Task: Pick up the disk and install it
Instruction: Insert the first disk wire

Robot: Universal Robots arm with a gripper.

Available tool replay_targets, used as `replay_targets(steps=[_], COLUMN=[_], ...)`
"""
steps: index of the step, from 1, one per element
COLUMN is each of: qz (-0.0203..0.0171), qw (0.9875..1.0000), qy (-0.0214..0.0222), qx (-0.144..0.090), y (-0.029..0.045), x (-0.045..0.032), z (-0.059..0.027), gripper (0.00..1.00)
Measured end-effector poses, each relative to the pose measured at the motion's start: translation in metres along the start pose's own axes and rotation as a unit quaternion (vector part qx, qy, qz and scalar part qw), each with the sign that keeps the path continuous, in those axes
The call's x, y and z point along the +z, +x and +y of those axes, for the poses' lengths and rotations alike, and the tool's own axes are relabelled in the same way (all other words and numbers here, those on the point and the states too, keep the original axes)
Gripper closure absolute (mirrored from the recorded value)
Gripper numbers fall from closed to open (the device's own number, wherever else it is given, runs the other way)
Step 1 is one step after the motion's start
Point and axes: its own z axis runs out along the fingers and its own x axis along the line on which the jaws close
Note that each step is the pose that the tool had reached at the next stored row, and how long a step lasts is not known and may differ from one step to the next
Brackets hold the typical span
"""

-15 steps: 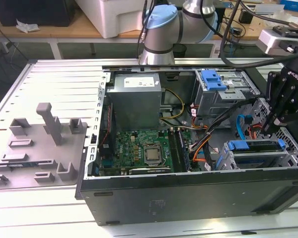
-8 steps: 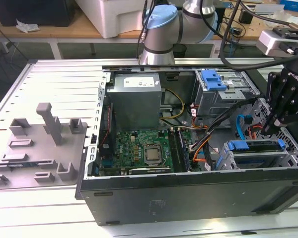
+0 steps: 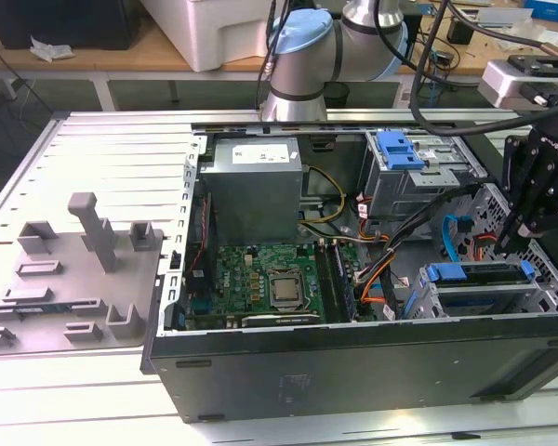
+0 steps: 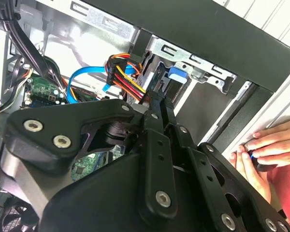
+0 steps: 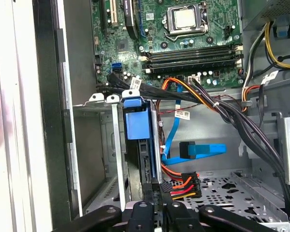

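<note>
Install step: the disk stands in the drive cage, my gripper at its edge; clamped or loose, I cannot tell. Seating it likely needs a straight push, clear of the cables.

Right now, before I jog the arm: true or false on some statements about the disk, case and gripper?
1. The disk sits in the cage slot. True.
2. The case is closed. False: it is open, motherboard showing.
3. A hand is beside the case. True.
4. The gripper is over the motherboard. False: it is at the cage.
5. A cooler covers the CPU. False: the CPU is bare.
</note>
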Motion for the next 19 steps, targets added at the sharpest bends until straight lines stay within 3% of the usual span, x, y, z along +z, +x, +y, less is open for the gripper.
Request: replay_targets(steps=[3,5,6,8,9,11,15,19], qz=[-0.0001,-0.0021,-0.0048,-0.0156,-0.0194,-0.0237,-0.0289,-0.0301], qw=[1.0000,1.0000,1.0000,0.9999,0.9998,0.9997,0.9996,0.9995], qy=[0.0001,-0.0001,-0.0003,-0.0013,-0.0017,-0.0020,-0.0025,-0.0026], qx=[0.000,0.000,0.000,0.000,0.000,0.000,0.000,0.000], y=[0.0000,0.0009,0.0022,0.0059,0.0073,0.0085,0.0108,0.0117], x=[0.0000,0.0002,0.0002,0.0007,0.0007,0.0009,0.0011,0.0012], z=[0.0000,-0.0001,-0.0002,-0.0005,-0.0007,-0.0008,-0.0009,-0.0009], gripper=[0.83,0.83,0.83,0.83,0.83,0.83,0.83,0.83])
